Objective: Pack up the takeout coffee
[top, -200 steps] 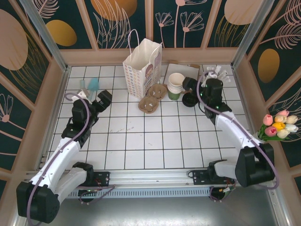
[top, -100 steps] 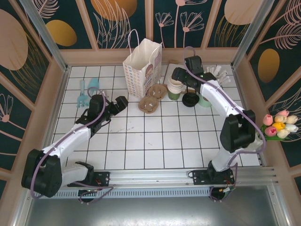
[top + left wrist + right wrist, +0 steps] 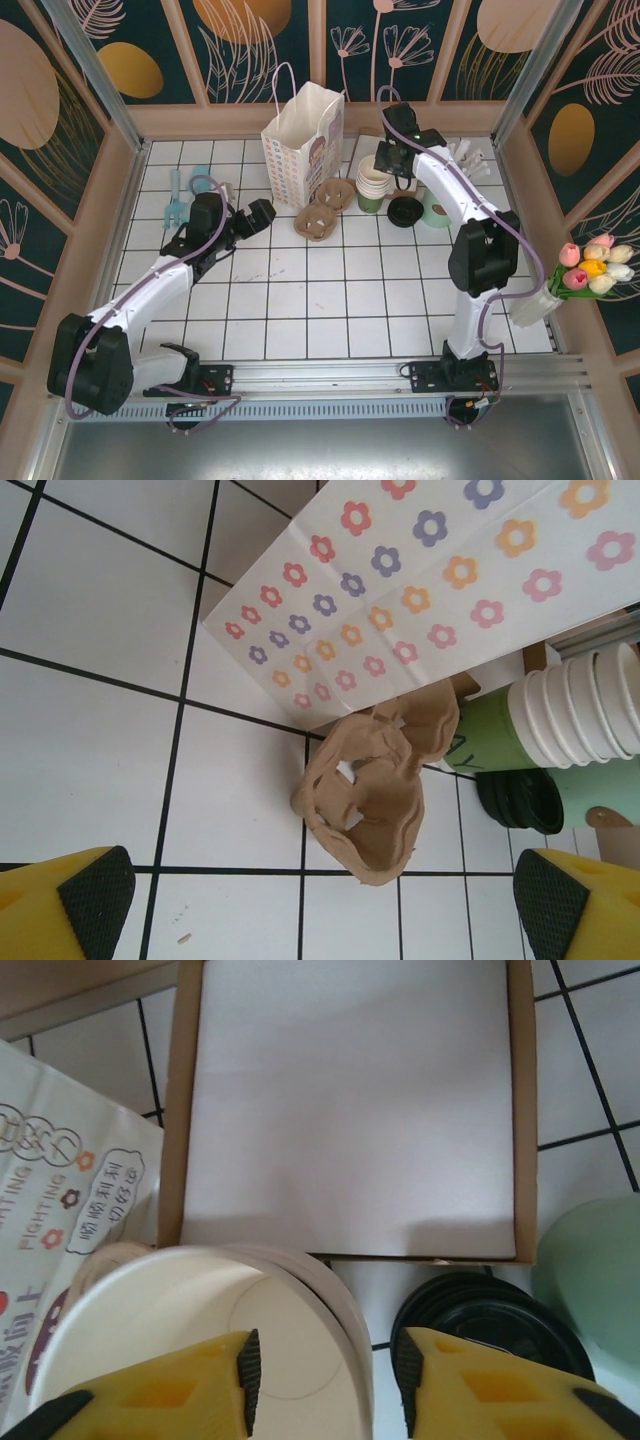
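The takeout coffee cups are in view: a stack of lidless green cups [image 3: 373, 187] [image 3: 180, 1330] [image 3: 570, 710] stands right of the white flowered paper bag [image 3: 300, 140] [image 3: 430, 590]. My right gripper [image 3: 386, 165] [image 3: 325, 1380] hovers over the stack, half narrowed. One finger is inside the top cup, the other outside its rim, with a gap still showing. A loose black lid [image 3: 405, 212] [image 3: 490, 1320] lies just right of the stack. My left gripper [image 3: 262, 213] [image 3: 320, 910] stands wide open and holds nothing, just short of the brown pulp cup carrier [image 3: 325, 210] [image 3: 375, 780].
A flat cardboard tray lined with white paper [image 3: 350, 1100] lies behind the cups. A mint-green round thing [image 3: 437, 210] [image 3: 590, 1270] sits right of the lid. Blue utensils [image 3: 185, 195] lie at the left, white forks [image 3: 465, 155] at back right, tulips [image 3: 595, 268] by the right wall.
My right arm swung back and left from beside the black lid to above the cup stack, and its jaws narrowed. My left gripper moved right toward the carrier, staying open.
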Robot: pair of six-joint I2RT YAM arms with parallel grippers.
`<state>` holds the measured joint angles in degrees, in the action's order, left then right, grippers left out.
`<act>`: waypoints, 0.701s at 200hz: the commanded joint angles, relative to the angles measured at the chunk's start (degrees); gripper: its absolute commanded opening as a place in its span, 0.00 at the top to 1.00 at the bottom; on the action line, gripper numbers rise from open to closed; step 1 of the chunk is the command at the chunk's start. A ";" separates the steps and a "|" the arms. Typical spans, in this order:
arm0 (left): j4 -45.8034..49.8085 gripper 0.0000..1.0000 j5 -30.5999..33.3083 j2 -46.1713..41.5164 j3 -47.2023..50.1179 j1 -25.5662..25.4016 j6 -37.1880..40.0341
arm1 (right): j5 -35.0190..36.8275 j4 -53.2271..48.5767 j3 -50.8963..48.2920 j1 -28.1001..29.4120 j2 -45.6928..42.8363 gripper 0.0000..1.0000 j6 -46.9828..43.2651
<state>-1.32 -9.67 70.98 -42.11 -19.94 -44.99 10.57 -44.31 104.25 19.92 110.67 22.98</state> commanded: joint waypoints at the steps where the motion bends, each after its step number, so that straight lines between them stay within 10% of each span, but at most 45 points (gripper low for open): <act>1: 1.38 0.01 -0.24 2.07 -2.07 -0.10 1.34 | 1.46 -2.37 1.94 -0.37 0.38 0.60 -1.57; 140: 2.42 0.01 2.18 4.48 -2.77 -0.10 -0.47 | -0.39 -2.97 4.11 -0.83 2.70 0.90 -4.69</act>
<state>0.16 -8.51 75.26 -43.20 -19.94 -45.23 10.24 -45.50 106.15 19.44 112.71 19.33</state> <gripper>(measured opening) 0.988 0.119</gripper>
